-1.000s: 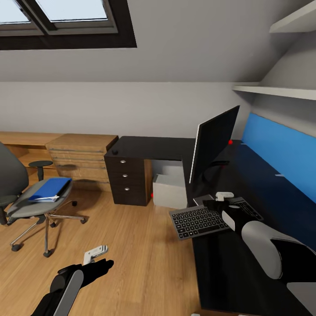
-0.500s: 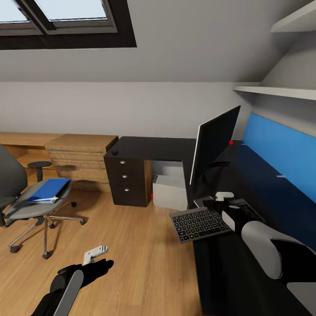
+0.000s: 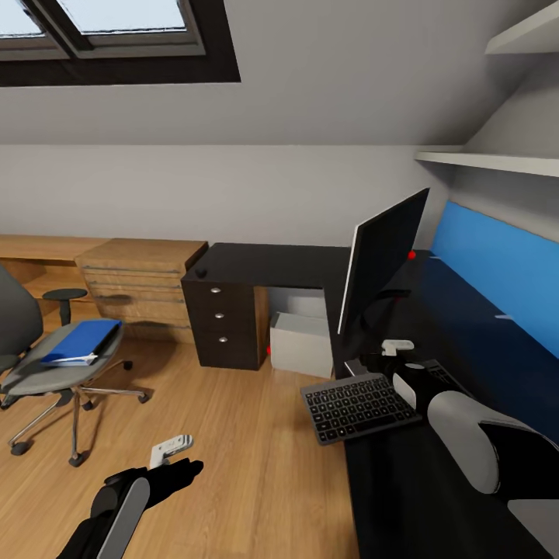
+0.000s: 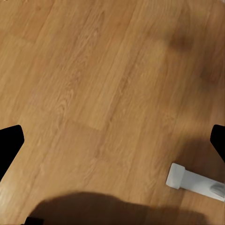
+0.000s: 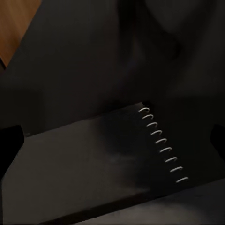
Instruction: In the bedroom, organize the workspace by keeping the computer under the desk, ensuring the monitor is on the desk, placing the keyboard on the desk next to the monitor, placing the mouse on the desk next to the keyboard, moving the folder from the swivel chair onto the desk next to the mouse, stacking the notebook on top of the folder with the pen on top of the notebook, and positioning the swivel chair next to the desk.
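Keyboard: the keyboard [image 3: 359, 407] lies at the near left edge of the black surface [image 3: 435, 341], its corner overhanging the floor; against the earlier head views it sits a little nearer and lower in the picture, but the whole view has shifted too, so part of that is the camera.
Right gripper [image 3: 397, 348]: over the surface just behind the keyboard, near the monitor [image 3: 380, 260] foot; I cannot tell how far its fingers are parted or whether they grip anything.
Right wrist view: a spiral-bound notebook [image 5: 108, 154] lies flat on the surface below.
Left gripper [image 3: 171, 448]: hangs low over the plank floor, fingers spread wide with nothing between them.
Folder: the blue folder [image 3: 78, 341] is on the chair [image 3: 46, 365] seat, far left, well apart from the surface.
Computer: the pale tower [image 3: 299, 341] stands under the surface.
Meaning: the keyboard likely still needs straightening beside the monitor; folder and chair are untouched.
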